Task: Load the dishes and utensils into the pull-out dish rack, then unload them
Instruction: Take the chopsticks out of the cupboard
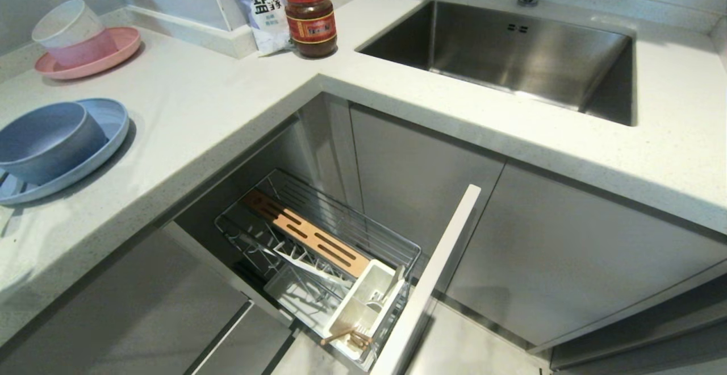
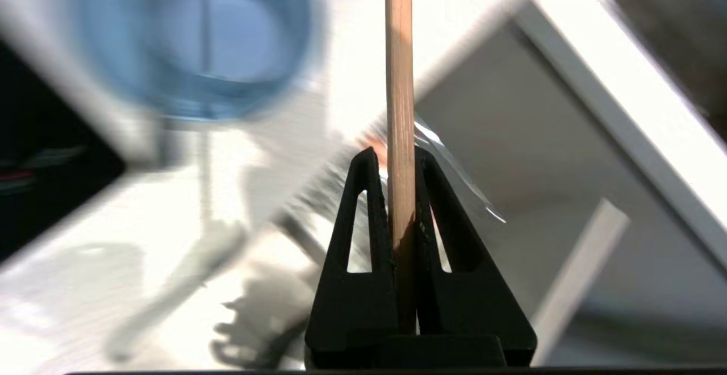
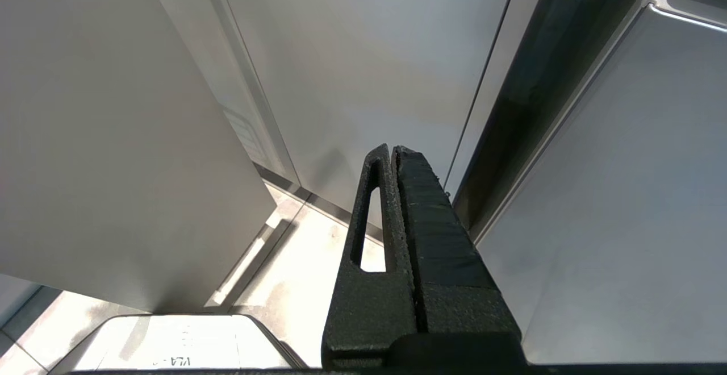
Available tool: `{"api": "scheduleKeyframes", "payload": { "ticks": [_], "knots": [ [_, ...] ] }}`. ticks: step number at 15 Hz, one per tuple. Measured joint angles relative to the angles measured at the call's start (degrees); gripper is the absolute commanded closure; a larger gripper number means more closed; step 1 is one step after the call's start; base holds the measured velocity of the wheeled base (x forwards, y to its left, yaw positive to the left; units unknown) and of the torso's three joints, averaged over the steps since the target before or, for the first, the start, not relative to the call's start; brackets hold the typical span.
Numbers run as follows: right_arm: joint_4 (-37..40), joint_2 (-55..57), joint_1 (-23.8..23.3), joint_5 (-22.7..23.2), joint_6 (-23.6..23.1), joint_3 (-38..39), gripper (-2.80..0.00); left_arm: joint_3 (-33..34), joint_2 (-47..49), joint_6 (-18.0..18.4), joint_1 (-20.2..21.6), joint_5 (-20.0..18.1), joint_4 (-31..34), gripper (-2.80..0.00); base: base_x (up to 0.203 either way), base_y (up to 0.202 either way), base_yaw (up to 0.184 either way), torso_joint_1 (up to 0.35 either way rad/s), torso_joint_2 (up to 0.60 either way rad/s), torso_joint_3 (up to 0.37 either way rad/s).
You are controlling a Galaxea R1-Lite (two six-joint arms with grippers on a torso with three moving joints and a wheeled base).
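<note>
Left gripper [image 2: 392, 193] clamped on one light, stiff, slippery wooden chopstick [image 2: 399, 79] near the blue bowl [image 2: 193, 40], best pinched mid-shaft; right gripper [image 3: 393, 153] closed empty, parked beside cabinet fronts.

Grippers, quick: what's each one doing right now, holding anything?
Left gripper: closed on a wooden chopstick.
Right gripper: closed, holding nothing, parked low beside the cabinet doors.

The salt bag [image 1: 262, 5] reads "盐" in large characters; the red-lidded jar's label [image 1: 310, 27] is illegible
</note>
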Motion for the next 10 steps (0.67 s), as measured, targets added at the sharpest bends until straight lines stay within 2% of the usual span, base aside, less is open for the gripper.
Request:
{"api": "scheduleKeyframes", "payload": {
  "ticks": [2, 5, 7, 10],
  "knots": [
    [0.0, 0.0, 0.0, 0.0, 0.0, 0.0, 0.0, 0.5, -1.1, 2.1, 9.9, 2.7, 0.4, 0.0, 0.0, 0.0, 0.0, 0.0, 0.0, 0.0],
    [0.0, 0.0, 0.0, 0.0, 0.0, 0.0, 0.0, 5.8, -2.1, 3.8, 21.1, 9.5, 0.8, 0.0, 0.0, 0.0, 0.0, 0.0, 0.0, 0.0],
    [0.0, 0.0, 0.0, 0.0, 0.0, 0.0, 0.0, 10.6, -2.3, 4.7, 25.9, 11.3, 0.9, 0.0, 0.0, 0.0, 0.0, 0.0, 0.0, 0.0],
    [0.0, 0.0, 0.0, 0.0, 0.0, 0.0, 0.0, 18.3, -2.3, 4.8, 29.3, 12.3, 0.7, 0.0, 0.0, 0.0, 0.0, 0.0, 0.0, 0.0]
  ]
}}
